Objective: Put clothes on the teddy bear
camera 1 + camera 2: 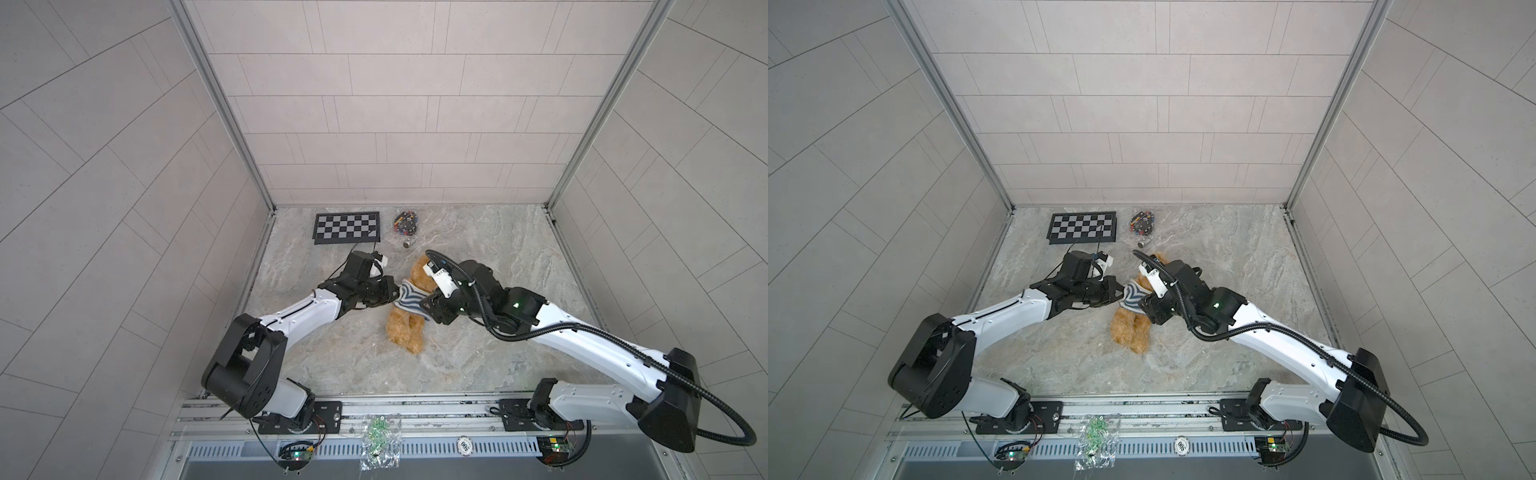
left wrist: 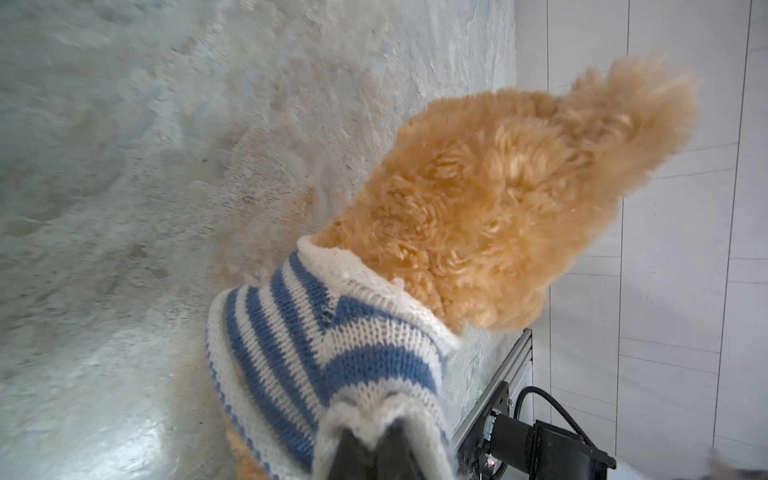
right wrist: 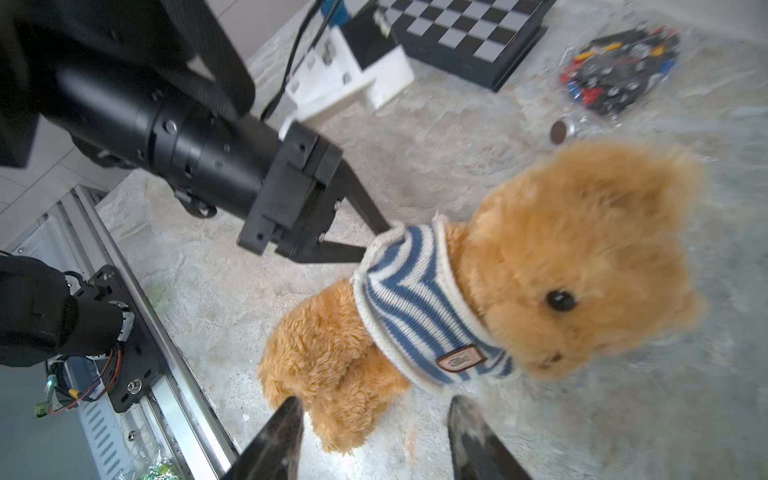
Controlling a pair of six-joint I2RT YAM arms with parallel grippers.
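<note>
Nearest to the lens you see the two dark fingers of the right gripper (image 3: 374,402): they stand apart and nothing is between them. Just beyond their tips is the teddy bear (image 3: 582,257). It lies on the marble table (image 1: 478,249) near the checkerboard (image 1: 347,227), on the robot's side of it; the head is the end nearer to the checkerboard. A blue-and-white striped shirt (image 3: 415,307) sits around the bear's neck and chest. The left gripper (image 3: 374,239), between the checkerboard and the bear, is closed and pinches the white edge of the shirt.
</note>
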